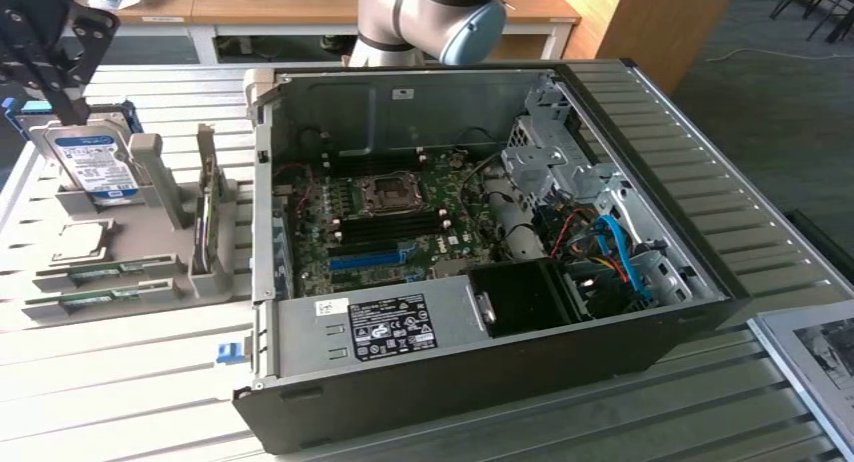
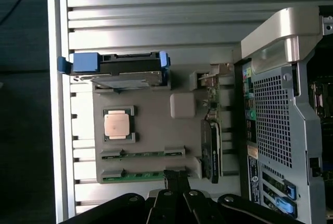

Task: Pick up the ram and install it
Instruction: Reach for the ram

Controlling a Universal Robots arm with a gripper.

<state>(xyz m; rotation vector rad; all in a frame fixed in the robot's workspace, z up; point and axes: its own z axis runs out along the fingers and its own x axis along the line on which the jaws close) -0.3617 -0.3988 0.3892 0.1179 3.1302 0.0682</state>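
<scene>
Reaching seems the present step: the hand (image 2: pixel 176 178), clenched and empty, hovers over the gray holder (image 2: pixel 151 130) where the ram (image 2: pixel 138 175) stands on edge; grasping it calls for opening first.

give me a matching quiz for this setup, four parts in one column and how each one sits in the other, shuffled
Things:
1 hard drive
2 processor
3 ram
4 computer case

States:
a open, motherboard exposed
b standing on edge, long and green
c standing upright in the grey holder
d lying flat, square, metal top

Pairs: 1-c, 2-d, 3-b, 4-a
</scene>
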